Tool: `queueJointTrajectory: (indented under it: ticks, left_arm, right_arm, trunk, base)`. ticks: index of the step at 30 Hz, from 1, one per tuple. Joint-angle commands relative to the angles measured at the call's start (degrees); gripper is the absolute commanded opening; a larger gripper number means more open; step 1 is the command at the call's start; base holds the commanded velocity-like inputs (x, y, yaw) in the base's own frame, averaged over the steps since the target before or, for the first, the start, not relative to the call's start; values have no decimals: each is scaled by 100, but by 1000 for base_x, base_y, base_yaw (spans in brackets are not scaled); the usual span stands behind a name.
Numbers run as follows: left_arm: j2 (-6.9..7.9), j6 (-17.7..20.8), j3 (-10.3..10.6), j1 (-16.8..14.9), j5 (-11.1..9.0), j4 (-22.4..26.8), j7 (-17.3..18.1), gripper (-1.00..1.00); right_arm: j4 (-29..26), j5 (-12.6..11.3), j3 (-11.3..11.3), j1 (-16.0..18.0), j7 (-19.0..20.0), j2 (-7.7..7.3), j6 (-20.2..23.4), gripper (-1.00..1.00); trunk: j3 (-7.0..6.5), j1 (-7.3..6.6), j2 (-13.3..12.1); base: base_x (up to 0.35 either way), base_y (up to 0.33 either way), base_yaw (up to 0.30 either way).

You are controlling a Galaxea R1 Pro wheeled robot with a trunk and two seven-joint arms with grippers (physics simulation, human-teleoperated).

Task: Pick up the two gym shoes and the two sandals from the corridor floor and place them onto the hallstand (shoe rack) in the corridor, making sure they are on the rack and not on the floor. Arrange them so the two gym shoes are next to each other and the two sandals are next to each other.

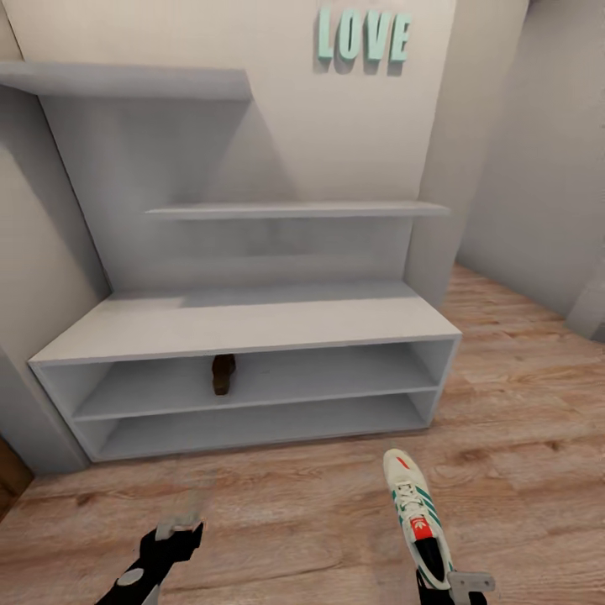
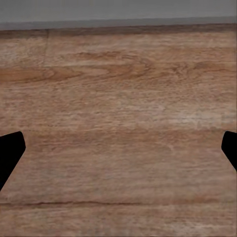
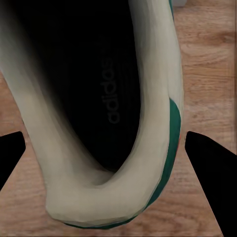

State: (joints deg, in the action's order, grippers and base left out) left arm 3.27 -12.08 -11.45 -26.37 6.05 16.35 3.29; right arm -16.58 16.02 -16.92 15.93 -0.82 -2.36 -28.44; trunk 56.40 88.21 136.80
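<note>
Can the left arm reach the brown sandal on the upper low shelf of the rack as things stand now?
Probably yes, though not from here. The left gripper is open, holds nothing and hangs over bare floor. The sandal lies near the shelf's front edge, under the bench top, so the arm would need to go in low and level.

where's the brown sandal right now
In the head view, the sandal sits on the hallstand's upper open shelf row, left of centre, under the bench top.

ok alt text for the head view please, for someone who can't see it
A white-grey hallstand stands against the wall, with one dark-brown sandal on its upper low shelf. Below, over the wood floor, the right gripper is at the heel of a white gym shoe, and the left gripper is empty.
</note>
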Motion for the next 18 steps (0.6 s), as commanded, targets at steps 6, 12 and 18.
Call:
queueJointTrajectory:
  ticks: [6,12,18]
  left_arm:
    - [143,-372,-50,388,-82,-10,280,100]
    - [239,-1027,-50,894,-274,-24,425,100]
    - [267,-1105,-50,1022,-289,-4,434,100]
  right_arm:
    - [5,59,-36,5,-7,6,-22,-100]
    - [5,59,-31,6,2,7,-22,-100]
    - [5,59,-32,7,4,7,-22,-100]
  trunk:
    - [4,-5,2]
    - [4,-5,2]
    - [4,-5,2]
  base:
    - [-226,0,0]
    - [-33,0,0]
    - [-3,0,0]
